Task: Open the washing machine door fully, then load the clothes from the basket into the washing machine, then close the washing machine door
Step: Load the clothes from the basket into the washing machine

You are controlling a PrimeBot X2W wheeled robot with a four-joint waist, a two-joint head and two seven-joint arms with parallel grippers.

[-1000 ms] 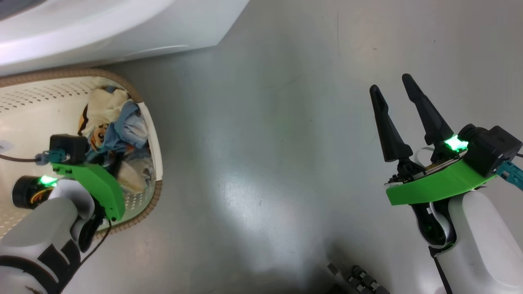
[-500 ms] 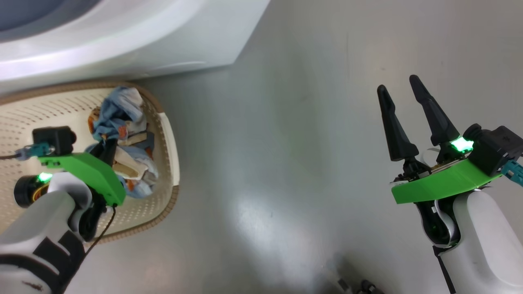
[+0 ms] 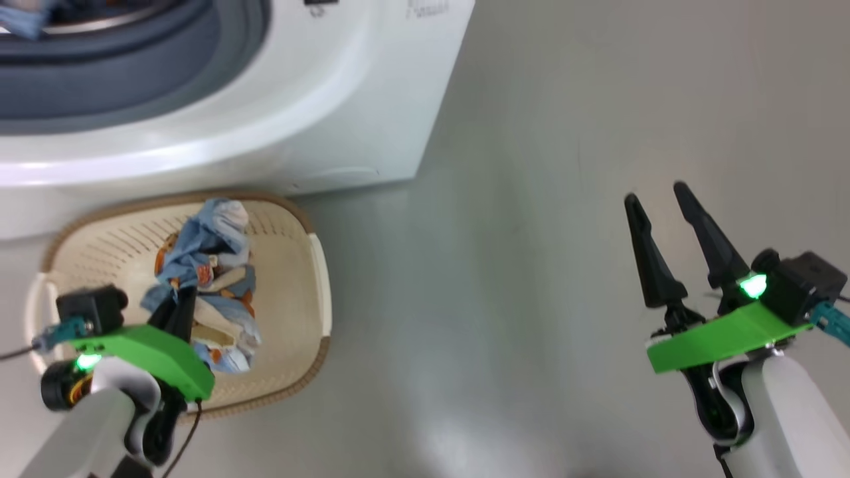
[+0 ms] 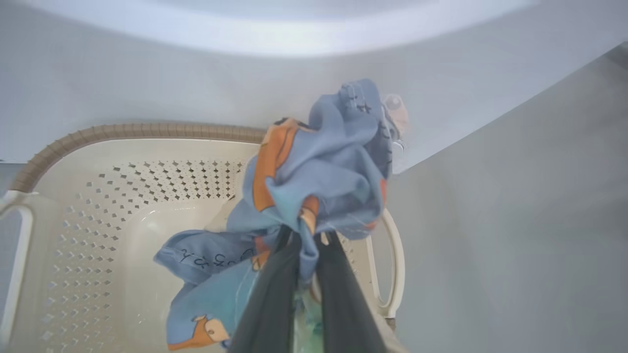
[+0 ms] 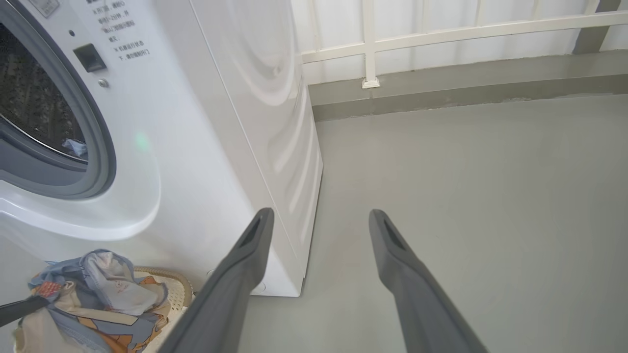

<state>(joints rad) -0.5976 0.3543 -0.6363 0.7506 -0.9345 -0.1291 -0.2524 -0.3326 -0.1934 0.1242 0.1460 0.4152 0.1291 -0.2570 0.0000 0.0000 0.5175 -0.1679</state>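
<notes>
The cream basket [image 3: 317,265] stands on the floor against the white washing machine [image 3: 372,99], whose drum opening with grey gasket [image 3: 133,79] shows no door; the washing machine door is out of view. My left gripper [image 3: 180,311] is shut on a bundle of blue, orange and cream clothes [image 3: 212,265] held above the basket. In the left wrist view the gripper [image 4: 300,238] pinches the clothes [image 4: 324,171] over the basket [image 4: 122,131]. My right gripper [image 3: 654,192] hangs open over bare floor, far right of the basket; its fingers [image 5: 245,264] are spread with nothing between them.
A bit of blue cloth [image 5: 73,146] lies inside the drum. A white railing [image 5: 441,34] and a low grey kerb [image 5: 441,93] run behind the machine. Grey floor [image 3: 518,299] stretches to the right of the machine and the basket.
My left gripper has shut on the clothes and the bundle has risen out of the basket. The head view has shifted, bringing the drum opening into sight. The right gripper stays open.
</notes>
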